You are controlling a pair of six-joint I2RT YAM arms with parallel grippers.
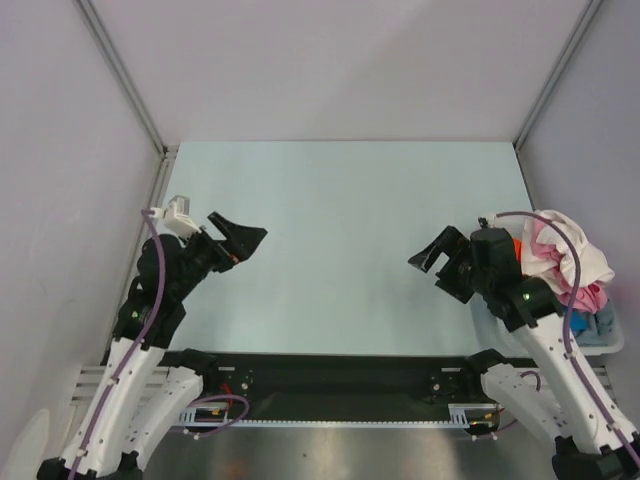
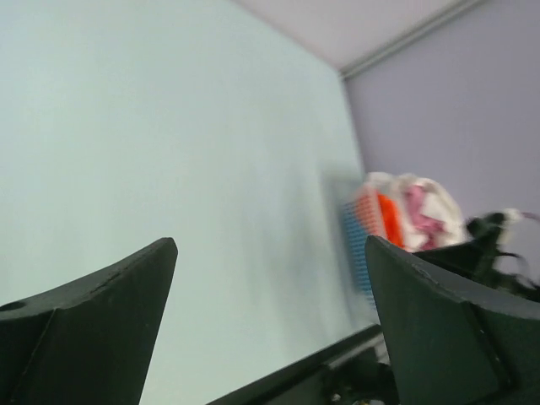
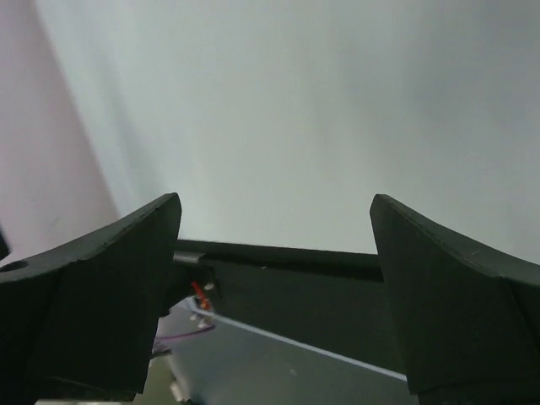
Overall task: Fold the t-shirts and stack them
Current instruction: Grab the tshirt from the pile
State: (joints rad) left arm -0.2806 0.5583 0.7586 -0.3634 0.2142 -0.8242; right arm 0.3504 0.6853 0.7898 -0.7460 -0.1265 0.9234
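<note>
The t-shirts point(image 1: 556, 252) lie crumpled in a heap at the right edge of the table, a white one on top with pink point(image 1: 590, 297), orange and blue cloth showing under it. In the left wrist view the t-shirts point(image 2: 411, 209) appear blurred at the far right. My left gripper point(image 1: 240, 228) hangs open over the left part of the table with nothing between its fingers point(image 2: 101, 312). My right gripper point(image 1: 425, 272) is open and empty as well, just left of the heap, and its fingers point(image 3: 439, 287) point left toward the middle of the table.
The heap sits in a pale plastic bin point(image 1: 606, 345) at the table's right edge, behind the right arm. A pale green table top point(image 1: 340, 220) is walled on three sides. A black base rail point(image 1: 330, 375) runs along the near edge.
</note>
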